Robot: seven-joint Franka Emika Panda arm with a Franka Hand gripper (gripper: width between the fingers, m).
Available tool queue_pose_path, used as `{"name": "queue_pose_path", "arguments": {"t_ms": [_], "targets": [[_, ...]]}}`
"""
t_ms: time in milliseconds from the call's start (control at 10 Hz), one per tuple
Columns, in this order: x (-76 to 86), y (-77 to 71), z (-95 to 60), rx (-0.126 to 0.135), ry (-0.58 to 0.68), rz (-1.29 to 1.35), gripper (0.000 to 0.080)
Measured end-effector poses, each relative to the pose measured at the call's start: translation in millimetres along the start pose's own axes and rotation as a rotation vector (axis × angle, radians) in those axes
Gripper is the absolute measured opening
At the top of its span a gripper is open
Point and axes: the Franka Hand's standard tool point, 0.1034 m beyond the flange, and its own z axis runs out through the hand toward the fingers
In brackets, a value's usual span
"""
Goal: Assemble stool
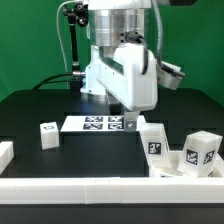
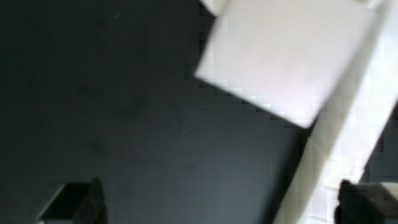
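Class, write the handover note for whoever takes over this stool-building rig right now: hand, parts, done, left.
Hand: open, empty, close to the marker board.
Parts: loose leg at the exterior view's left; second leg and third leg at its right; seat under them.
Done: two legs joined to the seat.
Left: pick the loose leg, then join it to the seat.

The big white robot arm [image 1: 118, 62] reaches down from above. Its hand [image 1: 124, 113] points straight down, with its two dark fingers [image 2: 75, 203] spread wide apart and empty.
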Motion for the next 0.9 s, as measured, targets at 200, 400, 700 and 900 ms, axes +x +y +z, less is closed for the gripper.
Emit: {"name": "queue_pose_path", "arguments": {"t_ms": [200,400,700,900], "targets": [[38.5,18.5,-2.0,0.016,-0.003,-0.015,0.0649],[37.2,18.1,-1.5,0.014,-0.003,-0.036,0.0649],[39.7,17.4,0.0,-0.005,0.031,-0.359,0.0649],[43.6,15.5,0.7,-0.034,0.063,-0.685,0.0649]]}}
